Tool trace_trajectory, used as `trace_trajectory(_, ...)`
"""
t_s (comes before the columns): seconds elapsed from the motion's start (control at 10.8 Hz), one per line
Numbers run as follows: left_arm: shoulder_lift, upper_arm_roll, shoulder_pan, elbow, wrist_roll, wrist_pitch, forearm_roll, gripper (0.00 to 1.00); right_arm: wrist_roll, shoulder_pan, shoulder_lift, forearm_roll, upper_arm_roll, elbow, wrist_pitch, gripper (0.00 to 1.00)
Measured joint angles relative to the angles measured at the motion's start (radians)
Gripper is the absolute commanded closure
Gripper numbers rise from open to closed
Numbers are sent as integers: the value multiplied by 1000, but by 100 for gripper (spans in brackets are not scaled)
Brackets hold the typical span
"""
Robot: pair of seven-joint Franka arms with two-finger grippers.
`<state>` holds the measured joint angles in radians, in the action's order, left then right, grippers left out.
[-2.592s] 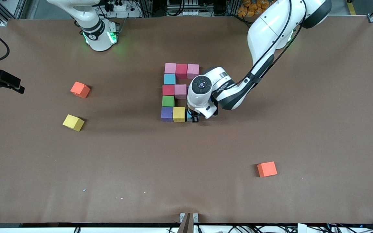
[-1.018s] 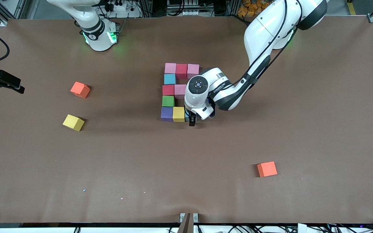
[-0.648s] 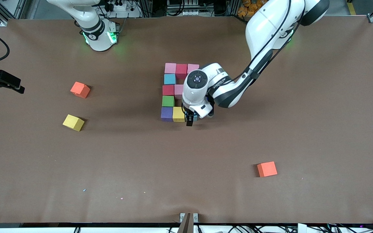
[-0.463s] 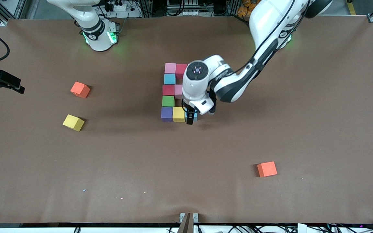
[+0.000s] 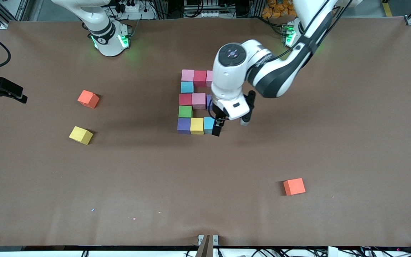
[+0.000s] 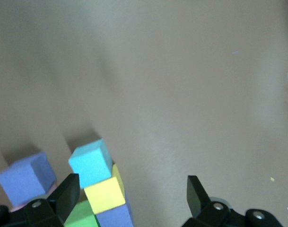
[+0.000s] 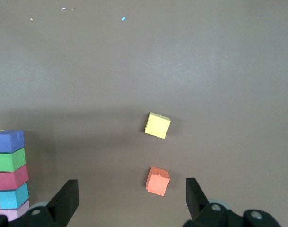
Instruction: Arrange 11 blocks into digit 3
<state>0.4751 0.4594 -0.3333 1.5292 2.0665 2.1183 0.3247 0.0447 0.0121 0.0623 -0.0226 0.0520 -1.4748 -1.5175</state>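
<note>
Front view: hovering over the digit 3 (image 5: 198,101) at mid-table, left gripper (image 5: 217,125) spread and empty, above the sky-blue block (image 5: 208,124) closing the row nearest the camera. Lying in that row: purple block (image 5: 183,125), yellow block (image 5: 197,125), sky-blue block. Partly hiding the figure's side toward the left arm's end under the wrist; eleventh block not confirmable here. Sitting loose toward the right arm's end: spare yellow cube (image 5: 81,135) and orange cube (image 5: 88,99); second orange cube (image 5: 294,186) nearer the camera.

Left wrist view: showing fingers (image 6: 68,198) wide apart, nothing between them; sky-blue block (image 6: 91,163) directly below, slightly toward one finger.

Right wrist view: waiting at the table's edge, right gripper (image 7: 129,201) spread and empty, looking down on both spare cubes and the figure's edge.

Judging: figure apparently complete; no further pick required, only retracting upward.
</note>
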Motion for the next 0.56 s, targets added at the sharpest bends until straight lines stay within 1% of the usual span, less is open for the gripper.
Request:
trace_trajectory(0.19,-41,-1,56,0,-165,-41,-4,0,0,0,0,0,0,0,0,0)
trace_trajectory(0.28,-63,-1,92,-1,-272,-72,-27,0,0,0,0,0,0,0,0,0)
trace_trajectory(0.56,-165,-11,225,-12,-674,-138,-192,0,0,-1,0,0,1,0,0,0)
